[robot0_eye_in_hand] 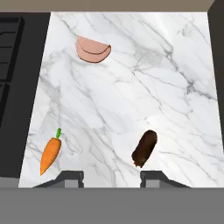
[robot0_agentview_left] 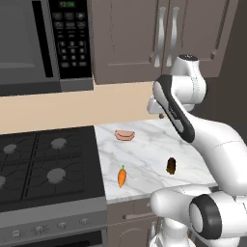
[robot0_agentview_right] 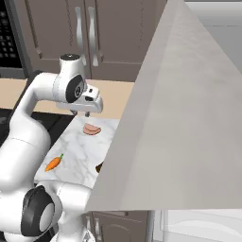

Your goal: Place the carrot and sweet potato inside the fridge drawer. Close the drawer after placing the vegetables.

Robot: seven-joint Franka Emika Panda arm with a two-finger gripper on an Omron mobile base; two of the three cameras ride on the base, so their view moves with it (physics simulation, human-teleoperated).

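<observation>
While the arm hangs high over the marble counter (robot0_eye_in_hand: pixel 131 87), nothing is in hand: the gripper (robot0_eye_in_hand: pixel 111 177) stands wide, its two dark tips spread apart at the bottom of the hand view with bare stone between them. The hand looks straight down on the work.

The carrot (robot0_eye_in_hand: pixel 50 154) lies near the counter's front edge on the stove side, green top pointing toward the back wall, close to the black cooktop (robot0_agentview_left: pixel 43 159). The sweet potato (robot0_eye_in_hand: pixel 145 148) lies well apart from it, toward the fridge side, slanted and nearly under the right finger tip. A pink-tan curved food piece (robot0_eye_in_hand: pixel 92 49) sits farther back (not wanted; leave it).

Step in hand, as I judge it: the first pick, not yet begun. The sweet potato looks the nearer target.

- Shift the hand so the lump centres between the tips before descending.
- Roll the wrist so the fingers close across its short width, not along its length.
- Descend straight and stop short of the stone.
- Its rough skin should grip well; the tapered carrot will likely want a hold near its thick end.

A broad grey panel (robot0_agentview_right: pixel 179 123) fills the right base view, probably the open fridge door; the drawer's state I cannot tell.
</observation>
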